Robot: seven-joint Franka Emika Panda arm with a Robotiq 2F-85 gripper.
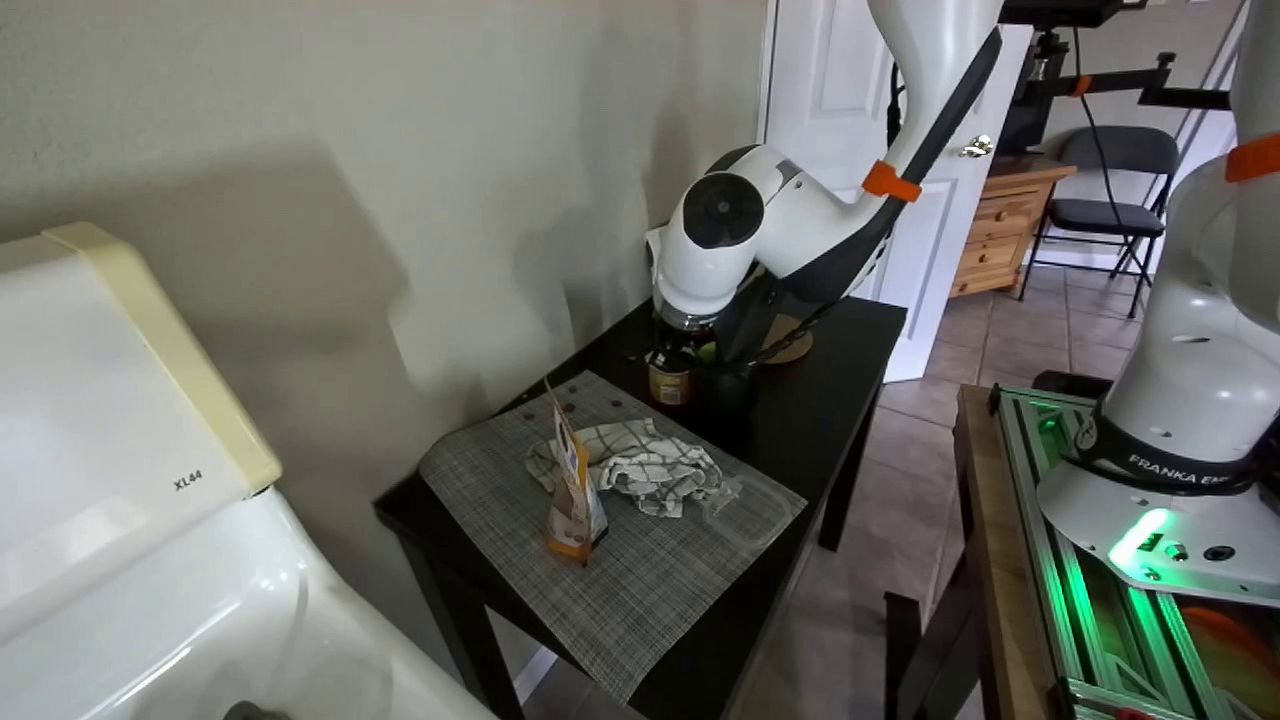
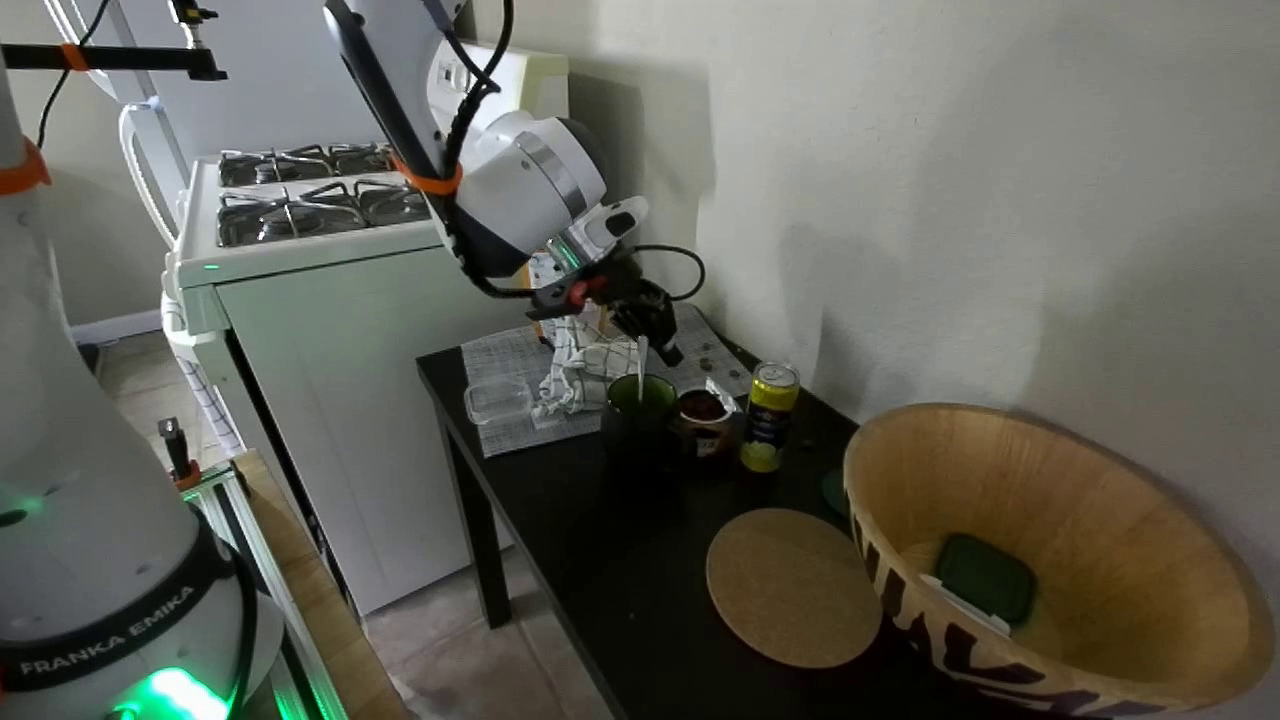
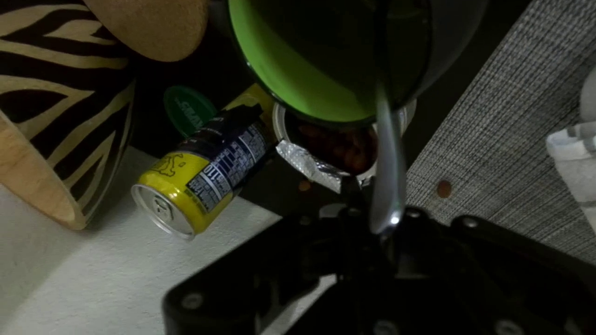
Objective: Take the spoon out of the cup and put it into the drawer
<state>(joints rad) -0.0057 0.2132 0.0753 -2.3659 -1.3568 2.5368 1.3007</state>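
In an exterior view the white arm (image 1: 790,215) bends down over the black table (image 1: 825,370), a tin (image 1: 669,386) showing just below its wrist. Now in an exterior view the gripper (image 2: 667,350) is right down at the spoon (image 2: 642,372), which stands handle up in the green-lined cup (image 2: 635,425) beside that tin. And in the wrist view dark fingers (image 3: 433,228) crowd the handle's end, though I can't tell whether they've clamped it!
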